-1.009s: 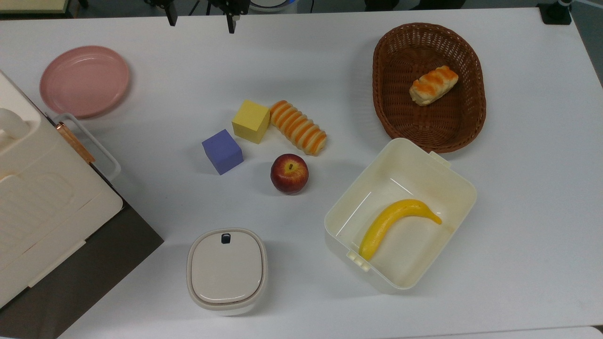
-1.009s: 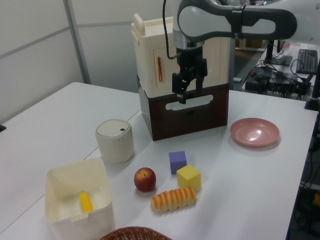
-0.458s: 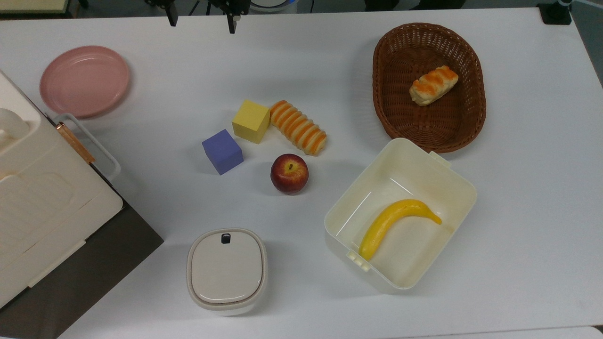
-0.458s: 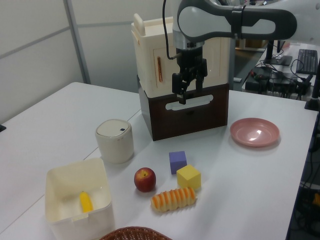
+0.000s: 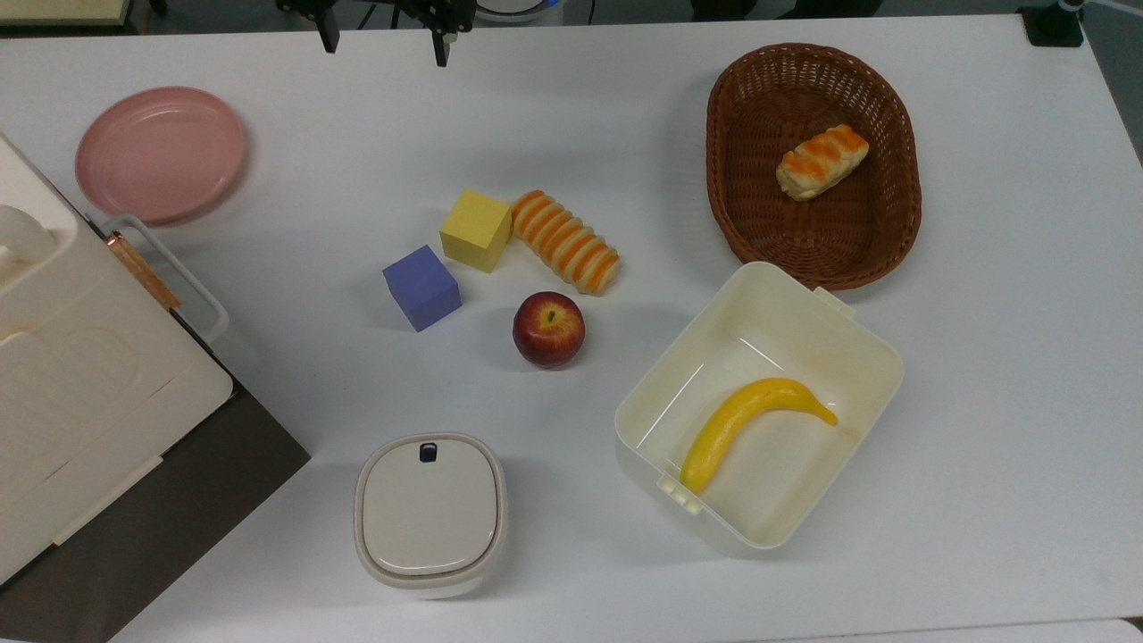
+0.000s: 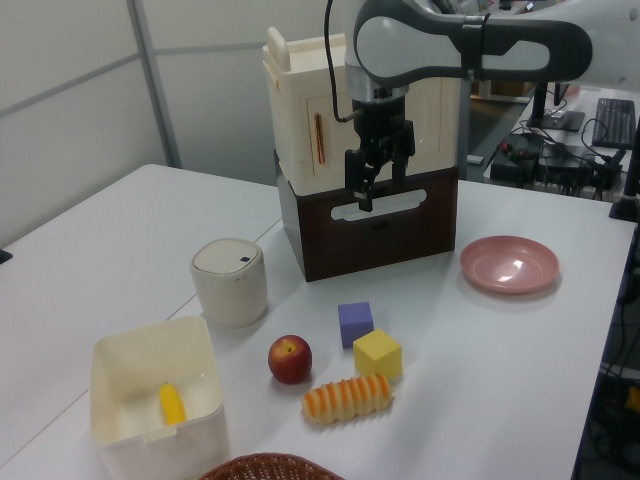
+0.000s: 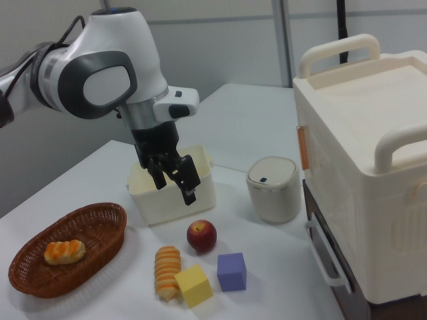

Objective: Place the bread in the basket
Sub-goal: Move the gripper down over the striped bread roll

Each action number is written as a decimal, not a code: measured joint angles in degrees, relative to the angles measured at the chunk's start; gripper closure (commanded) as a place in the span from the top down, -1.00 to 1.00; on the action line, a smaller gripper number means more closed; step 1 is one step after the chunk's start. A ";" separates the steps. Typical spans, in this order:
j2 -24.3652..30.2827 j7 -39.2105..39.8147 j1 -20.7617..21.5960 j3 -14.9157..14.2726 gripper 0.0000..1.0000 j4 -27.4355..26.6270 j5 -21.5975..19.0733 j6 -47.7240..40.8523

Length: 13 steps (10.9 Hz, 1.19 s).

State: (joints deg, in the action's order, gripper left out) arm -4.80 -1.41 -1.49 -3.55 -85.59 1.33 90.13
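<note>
Nearest in the left view: basket (image 6: pixel 262 465) rim at the lower edge, well apart from everything to be lifted. In the top view, already holding a bun (image 5: pixel 821 162), with bare wicker around it.

Next out: bread (image 5: pixel 565 241), flat on the bench (image 5: pixel 625 116) and untouched. Touching the yellow cube (image 5: pixel 474 229) at its 10 o'clock end in the top view, apple (image 5: pixel 548 329) near at 6, basket (image 5: pixel 741 205) between 2 and 3.

Farthest: gripper (image 5: pixel 384 52), between 10 and 11 o'clock from the bread in the top view, high above the bench in the left view (image 6: pixel 378 190) and the right view (image 7: pixel 176 192). Fingers wide apart, holding nothing.

Barely any change over the last second: tips a shade lower in the top view, bread and neighbours where they were. Reads as the very start of the approach, nothing of the task done. Probably needs a grasp across the ribs, clear of the cube.
</note>
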 measured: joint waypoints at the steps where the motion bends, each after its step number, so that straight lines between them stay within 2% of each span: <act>1: -0.07 0.23 0.39 0.13 1.00 -0.08 -0.08 0.00; 3: -0.85 0.28 2.78 0.54 1.00 -0.27 -0.19 0.42; 5: -2.82 0.22 7.14 0.67 1.00 -0.44 -0.27 1.00; 9: -5.97 0.79 12.71 0.97 1.00 -2.81 -0.30 7.94; 13: -7.51 10.41 14.09 4.68 1.00 -9.58 -0.32 12.28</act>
State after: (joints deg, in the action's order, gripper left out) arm -12.31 8.99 12.60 1.13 -95.17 1.01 102.41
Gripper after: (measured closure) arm 0.000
